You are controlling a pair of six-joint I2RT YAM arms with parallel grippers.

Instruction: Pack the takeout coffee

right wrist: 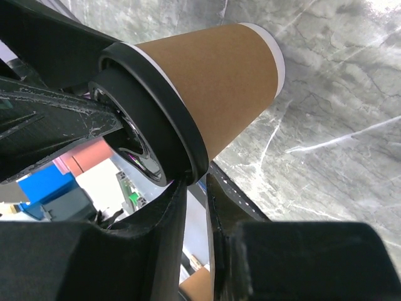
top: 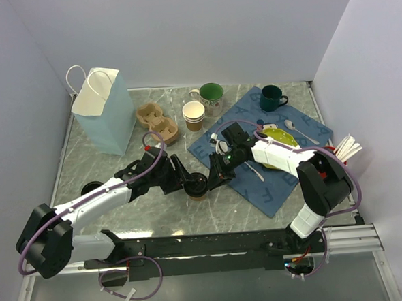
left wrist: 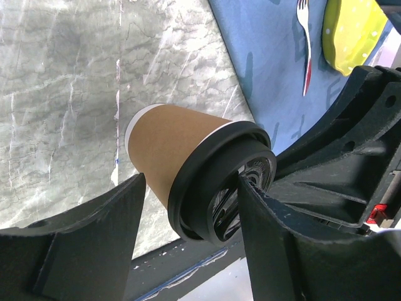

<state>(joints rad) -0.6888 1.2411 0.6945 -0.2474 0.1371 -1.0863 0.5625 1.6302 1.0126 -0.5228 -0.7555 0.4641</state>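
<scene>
Nearest me in the overhead view, both arms reach in from their bases and meet over the middle of the table (top: pixel 79 168), at the edge of the blue cloth (top: pixel 261 191). The takeout coffee (left wrist: pixel 182 141) is there between them, upright as far as I can read it: long axis vertical, black lid (left wrist: pixel 194 207) uppermost, white-edged base toward the marble. Only the overhead gives me that. Neither wrist camera lets me confirm that the base touches the tabletop.

My left claw (left wrist: pixel 193 180) stands wide with the cup between its fingers, one at the paper wall below the rim, the other crossing in front of the lid's top. Whether they squeeze, I cannot tell. The right wrist view adds what the left one hides: my right claw (right wrist: pixel 199 188) is nearly closed, with the lid's rim at the mouth of the slit between its fingers. I cannot tell if the rim is nipped.

Beyond the cup, the left wrist view shows a fork (left wrist: pixel 305 44) and a yellow plate (left wrist: pixel 351 31) on the cloth. Farther back overhead are a stack of paper cups (top: pixel 194 115), a cup carrier (top: pixel 157 122), a white mug (top: pixel 210 95), a dark green mug (top: pixel 273 98) and a pale blue paper bag (top: pixel 107 119)
</scene>
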